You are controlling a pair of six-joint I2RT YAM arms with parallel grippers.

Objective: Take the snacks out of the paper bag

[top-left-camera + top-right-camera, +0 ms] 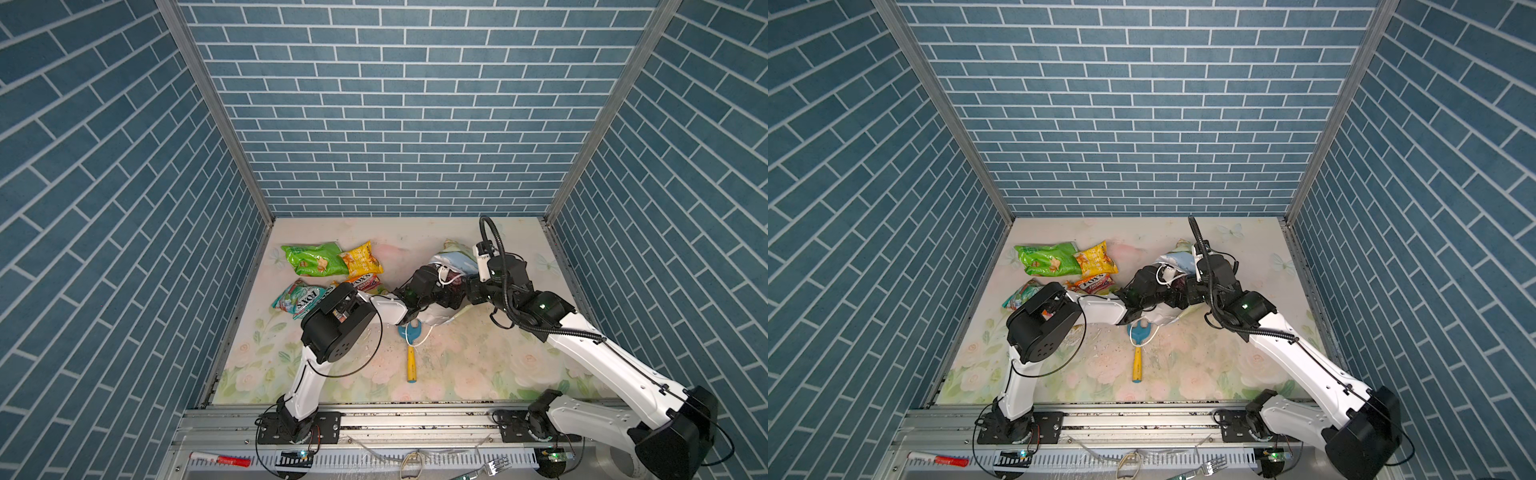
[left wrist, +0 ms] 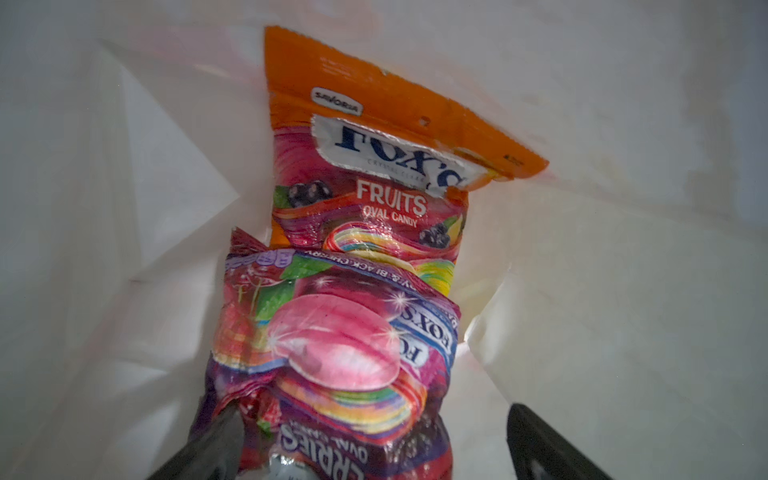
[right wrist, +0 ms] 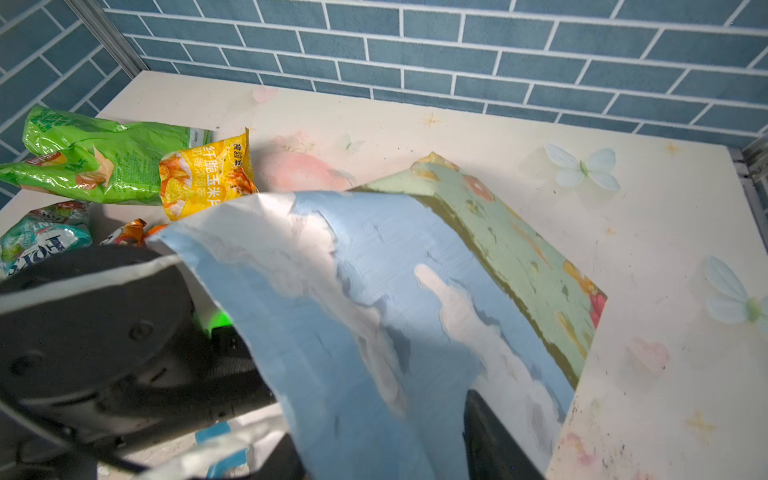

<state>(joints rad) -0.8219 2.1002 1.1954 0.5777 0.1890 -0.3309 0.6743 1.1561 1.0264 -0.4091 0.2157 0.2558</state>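
L pincer (image 2: pixel 374 415) reaching inside paper bag (image 3: pixel 374 291), jaws gaping wide, straddling purple packet (image 2: pixel 332 353), which is overlapping orange-red packet (image 2: pixel 374 166). R pincer (image 3: pixel 378 419) jaws apart, bag wall running btwn them. Best: closing across purple packet's crinkled middle, withdrawing slowly w/o snagging bag.

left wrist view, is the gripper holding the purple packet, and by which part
Nothing is held: the left gripper stands open, straddling one end of the purple packet.
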